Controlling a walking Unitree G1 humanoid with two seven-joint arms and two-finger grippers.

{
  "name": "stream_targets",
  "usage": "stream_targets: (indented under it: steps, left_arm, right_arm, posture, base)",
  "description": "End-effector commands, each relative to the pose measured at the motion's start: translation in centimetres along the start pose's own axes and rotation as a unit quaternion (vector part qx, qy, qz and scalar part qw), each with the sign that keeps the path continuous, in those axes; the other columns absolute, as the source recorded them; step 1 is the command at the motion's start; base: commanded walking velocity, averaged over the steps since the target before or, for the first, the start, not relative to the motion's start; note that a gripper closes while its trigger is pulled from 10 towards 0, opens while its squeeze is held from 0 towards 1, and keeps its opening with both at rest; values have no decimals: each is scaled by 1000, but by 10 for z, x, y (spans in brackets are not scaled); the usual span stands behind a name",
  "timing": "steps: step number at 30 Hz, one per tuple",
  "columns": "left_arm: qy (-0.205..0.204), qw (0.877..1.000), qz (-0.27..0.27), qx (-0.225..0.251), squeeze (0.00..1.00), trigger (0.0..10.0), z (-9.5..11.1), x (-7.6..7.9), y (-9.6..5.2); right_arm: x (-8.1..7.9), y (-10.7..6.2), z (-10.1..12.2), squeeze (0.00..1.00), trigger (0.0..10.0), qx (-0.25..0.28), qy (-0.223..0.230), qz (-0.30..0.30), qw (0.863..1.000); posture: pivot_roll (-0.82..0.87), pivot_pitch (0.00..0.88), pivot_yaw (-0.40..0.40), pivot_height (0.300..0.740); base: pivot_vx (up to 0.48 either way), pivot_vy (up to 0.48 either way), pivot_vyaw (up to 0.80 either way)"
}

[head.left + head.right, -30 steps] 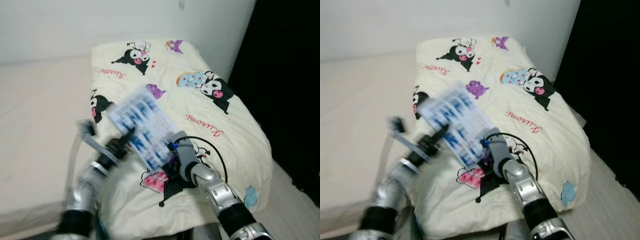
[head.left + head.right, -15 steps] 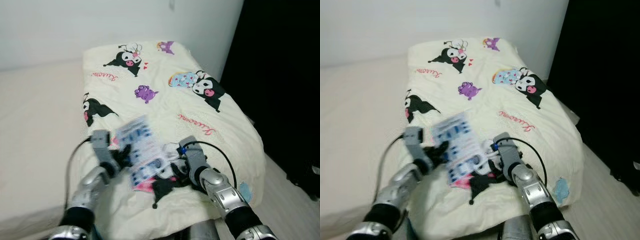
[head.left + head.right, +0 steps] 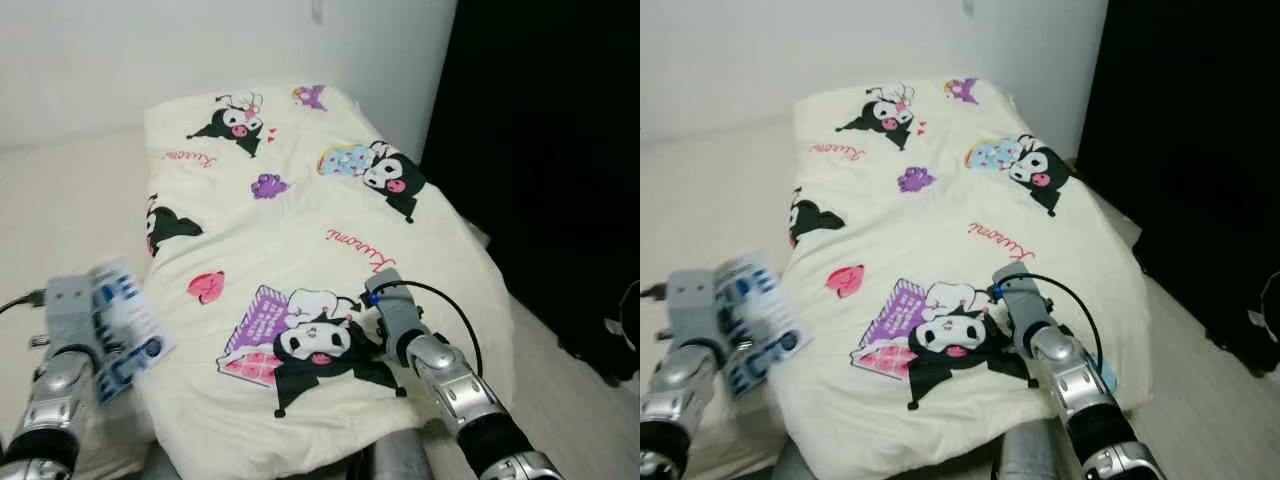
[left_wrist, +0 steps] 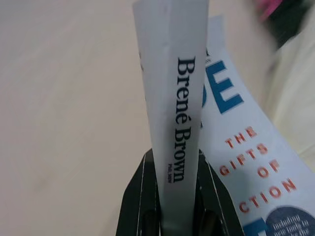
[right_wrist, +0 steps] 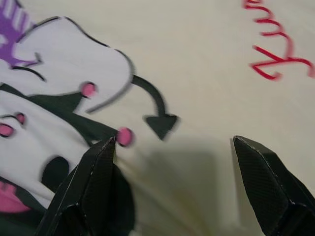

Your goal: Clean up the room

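Now, in the left eye view, you see the book [image 3: 125,325] has left the blanket [image 3: 300,230]: the left gripper [image 3: 100,345] carried it off to the robot's left, over the bare mattress [image 3: 70,200]. The right gripper [image 3: 368,322] stays low on the blanket print, where the book was a second ago.

From the left wrist view, the jaws are clenched on the book's spine, "Brené Brown" between the fingers [image 4: 138,196].

From the right wrist view, the fingers [image 5: 93,177] are spread wide, grasping nothing. So I judge the pick-up is done; the book now needs a proper place.
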State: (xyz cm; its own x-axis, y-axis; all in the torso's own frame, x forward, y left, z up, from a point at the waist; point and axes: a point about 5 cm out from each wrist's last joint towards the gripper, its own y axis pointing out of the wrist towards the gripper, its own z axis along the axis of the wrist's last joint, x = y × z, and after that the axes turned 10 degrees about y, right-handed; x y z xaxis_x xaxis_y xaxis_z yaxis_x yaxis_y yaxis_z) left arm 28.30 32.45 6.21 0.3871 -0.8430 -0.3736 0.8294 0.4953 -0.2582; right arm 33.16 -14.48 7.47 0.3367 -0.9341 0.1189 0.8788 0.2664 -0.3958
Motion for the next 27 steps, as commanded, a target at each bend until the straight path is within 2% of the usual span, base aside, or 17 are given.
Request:
stream_targets:
  steps: [1,2,5,6,7,10,13,14,16,17,18,19,20,22,23,24,27]
  left_arm:
    - [20,998,3,-54,0,10000,-27,-6,-7]
    - [25,998,-6,-66,0,10000,-36,-3,-11]
    - [29,997,-12,-74,0,10000,-42,-2,-14]
    - [40,994,-27,-94,0,10000,-57,1,-21]
    - [40,994,-27,-94,0,10000,-57,1,-21]
    - [62,991,-40,-109,0,10000,-69,4,-27]
    - [77,990,-39,-107,0,10000,-70,2,-27]
    - [95,989,-38,-104,0,10000,-71,1,-28]
    - [129,987,-22,-92,0,10000,-67,-7,-25]
    - [129,987,-22,-92,0,10000,-67,-7,-25]
    - [143,986,-13,-83,0,10000,-62,-11,-23]
    - [168,983,-1,-67,0,10000,-54,-18,-18]
    - [168,983,-1,-67,0,10000,-54,-18,-18]
    - [210,976,28,-44,0,10000,-38,-33,-10]
    - [210,976,28,-44,0,10000,-38,-33,-10]
    - [223,973,37,-37,0,10000,-33,-38,-8]
    - [256,965,58,-17,0,10000,-22,-51,-5]
  right_arm:
    - [-1,-1,-11,0,10000,-24,1,0,1000]
    - [0,-1,-16,0,10000,-39,1,-7,999]
    - [1,-1,-19,0,10000,-50,1,-11,999]
    - [7,-4,-32,0,10000,-94,4,-29,995]
    - [7,-4,-32,0,10000,-94,4,-29,995]
    - [19,-12,-52,0,10000,-160,20,-68,985]
    - [26,-17,-57,0,10000,-177,23,-92,980]
    - [33,-21,-61,0,10000,-190,18,-111,975]
    - [51,-27,-52,0,10000,-175,-20,-161,971]
    - [51,-27,-52,0,10000,-175,-20,-161,971]
    - [55,-28,-42,0,10000,-155,-23,-173,972]
    - [57,-27,-24,0,10000,-111,-22,-171,979]
    - [57,-27,-24,0,10000,-111,-22,-171,979]
    - [59,-27,4,0,10000,-55,8,-172,984]
    - [59,-27,4,0,10000,-55,8,-172,984]
    - [61,-28,11,0,10000,-45,20,-174,984]
    - [64,-29,23,0,10000,-27,18,-181,983]
  posture:
    - [-100,173,29,550]
    - [-96,172,28,550]
    - [-96,172,28,550]
    - [-93,168,26,550]
    - [-93,168,26,550]
    - [-96,164,26,550]
    - [-96,163,27,550]
    - [-96,163,27,550]
    - [-96,160,26,550]
    - [-96,160,26,550]
    - [-100,159,26,550]
    - [-113,148,27,550]
    - [-113,148,27,550]
    - [-119,126,30,550]
    - [-119,126,30,550]
    - [-119,126,30,550]
    - [-114,109,24,550]
  base:
    - [0,0,0]
    - [0,0,0]
    - [0,0,0]
    - [0,0,0]
    - [0,0,0]
    - [0,0,0]
    - [0,0,0]
    - [0,0,0]
    - [0,0,0]
    - [0,0,0]
    - [0,0,0]
    - [0,0,0]
    - [0,0,0]
    - [0,0,0]
    - [0,0,0]
    - [0,0,0]
    - [0,0,0]
